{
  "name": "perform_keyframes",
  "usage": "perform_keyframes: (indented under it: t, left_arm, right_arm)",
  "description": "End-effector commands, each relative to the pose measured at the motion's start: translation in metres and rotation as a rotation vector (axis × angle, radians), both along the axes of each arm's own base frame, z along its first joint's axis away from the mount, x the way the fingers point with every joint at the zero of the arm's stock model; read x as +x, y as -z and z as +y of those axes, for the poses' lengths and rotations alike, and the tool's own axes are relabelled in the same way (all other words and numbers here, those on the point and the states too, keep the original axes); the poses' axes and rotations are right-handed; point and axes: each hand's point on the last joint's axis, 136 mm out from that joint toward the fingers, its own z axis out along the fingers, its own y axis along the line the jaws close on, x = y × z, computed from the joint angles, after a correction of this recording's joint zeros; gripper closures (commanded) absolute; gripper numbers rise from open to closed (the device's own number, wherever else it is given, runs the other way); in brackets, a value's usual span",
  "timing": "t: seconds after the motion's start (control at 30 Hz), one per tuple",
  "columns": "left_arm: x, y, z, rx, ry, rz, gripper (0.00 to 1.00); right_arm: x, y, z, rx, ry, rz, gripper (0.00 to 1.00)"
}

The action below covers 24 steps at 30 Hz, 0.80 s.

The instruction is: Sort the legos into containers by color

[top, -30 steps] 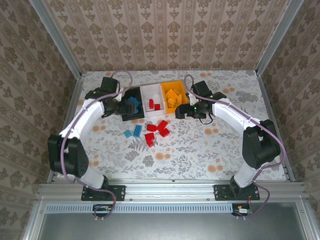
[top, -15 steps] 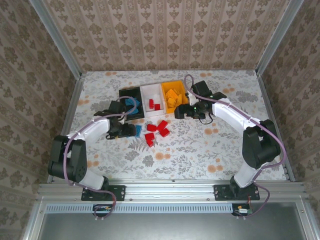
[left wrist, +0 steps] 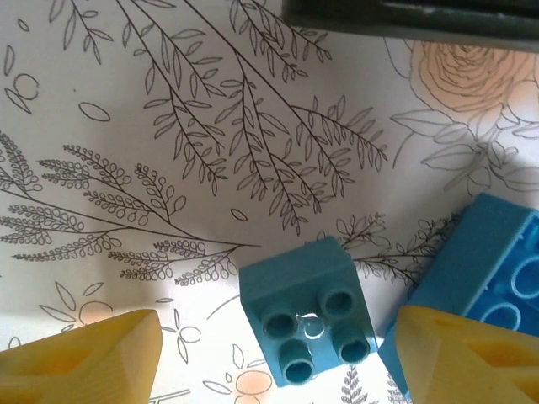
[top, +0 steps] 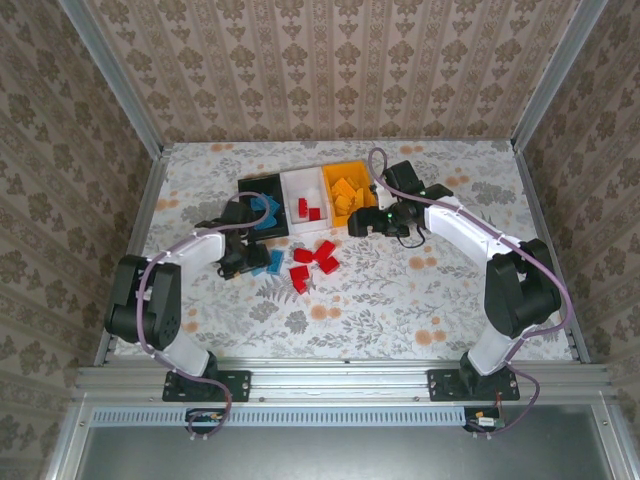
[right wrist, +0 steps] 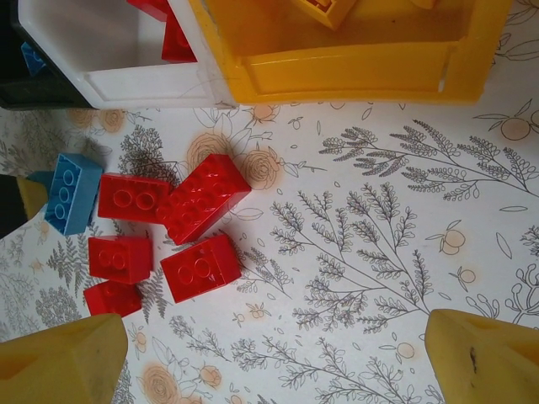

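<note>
In the left wrist view a small blue lego (left wrist: 307, 320) lies studs-up on the table between my yellow fingers (left wrist: 80, 358), with a gap on each side. A bigger blue lego (left wrist: 497, 269) lies just to its right. From above, my left gripper (top: 243, 264) is low over these two blue legos (top: 270, 262), open. Several red legos (right wrist: 200, 268) lie in a cluster on the table. The containers stand in a row: black (top: 255, 180) holding blue legos, white (top: 300, 180) holding red, orange (top: 345, 167) holding orange. My right gripper (top: 358, 228) hangs open and empty in front of the orange one.
The right wrist view shows the white bin's front wall (right wrist: 143, 84) and the orange bin's front wall (right wrist: 354, 71) at the top. Bare patterned tablecloth (right wrist: 387, 252) lies to the right of the red cluster. Metal rails edge the table.
My left arm has swung from over the black bin down to the loose blue legos, and its jaws have narrowed. The right arm has not moved.
</note>
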Motion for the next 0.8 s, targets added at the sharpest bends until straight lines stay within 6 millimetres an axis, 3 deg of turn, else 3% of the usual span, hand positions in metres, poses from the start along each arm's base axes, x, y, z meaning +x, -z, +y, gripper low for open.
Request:
perform_keyframes:
  t: [0.0,0.13,0.5,0.77]
  left_arm:
    - [0.015,-0.005,0.000,-0.001,-0.060,-0.033,0.26]
    - [0.015,0.001,0.001,0.010,-0.058,-0.020,0.28]
    - [0.006,0.011,-0.001,-0.007,-0.037,0.002,0.55]
    - [0.003,0.006,-0.002,-0.019,-0.022,-0.006,0.64]
  right_arm:
    - [0.000,0.003,0.002,0.021,0.006,0.021,0.07]
    - [0.000,0.003,0.002,0.019,0.006,0.023,0.07]
    - [0.000,0.002,0.001,0.017,0.007,0.023,0.07]
    - [0.000,0.000,0.001,0.017,0.008,0.017,0.07]
